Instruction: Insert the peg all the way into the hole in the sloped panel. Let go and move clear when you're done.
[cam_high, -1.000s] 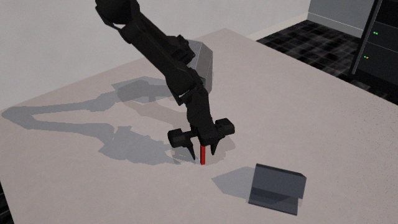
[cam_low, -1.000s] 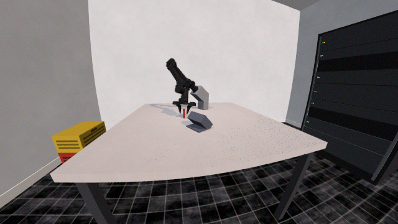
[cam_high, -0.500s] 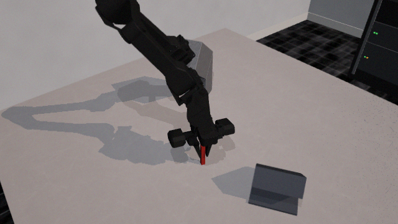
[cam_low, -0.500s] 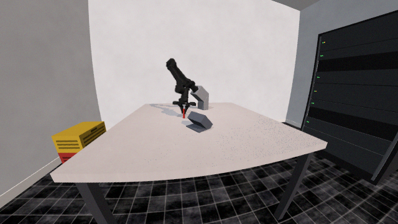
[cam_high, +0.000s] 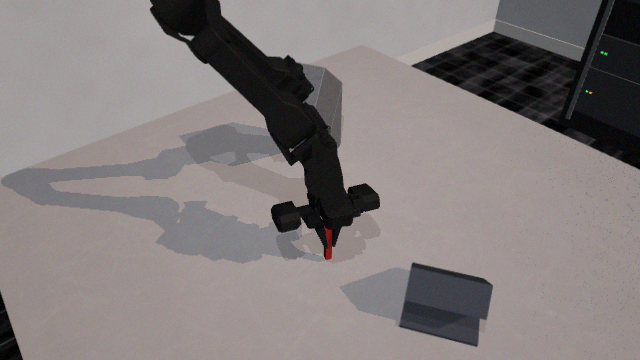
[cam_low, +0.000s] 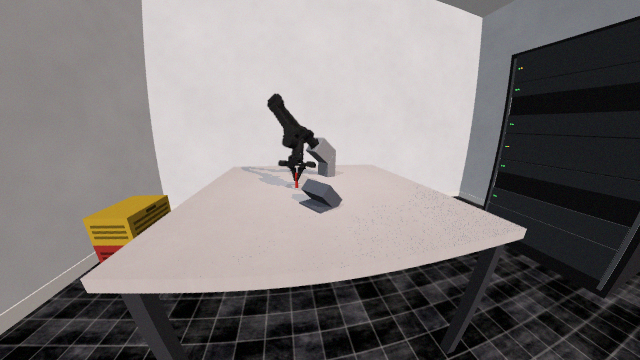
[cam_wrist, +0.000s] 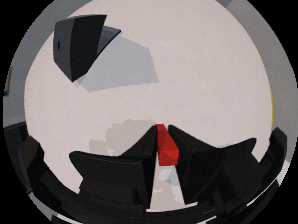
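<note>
A red peg (cam_high: 328, 246) stands upright on the table, its lower end touching the surface. My gripper (cam_high: 327, 239) is shut on the peg's upper part, fingers pointing down. The peg also shows between the fingers in the wrist view (cam_wrist: 165, 144) and in the exterior view (cam_low: 296, 181). The sloped panel (cam_high: 445, 309) is a dark grey wedge on the table to the right of the peg and nearer the front, apart from it. In the wrist view the sloped panel (cam_wrist: 81, 44) is at the upper left, with a small hole (cam_wrist: 57, 42) in its face.
A grey block (cam_high: 325, 102) stands on the table behind the arm. A yellow and red box (cam_low: 125, 223) sits on the floor left of the table. A dark server rack (cam_low: 570, 155) stands at the right.
</note>
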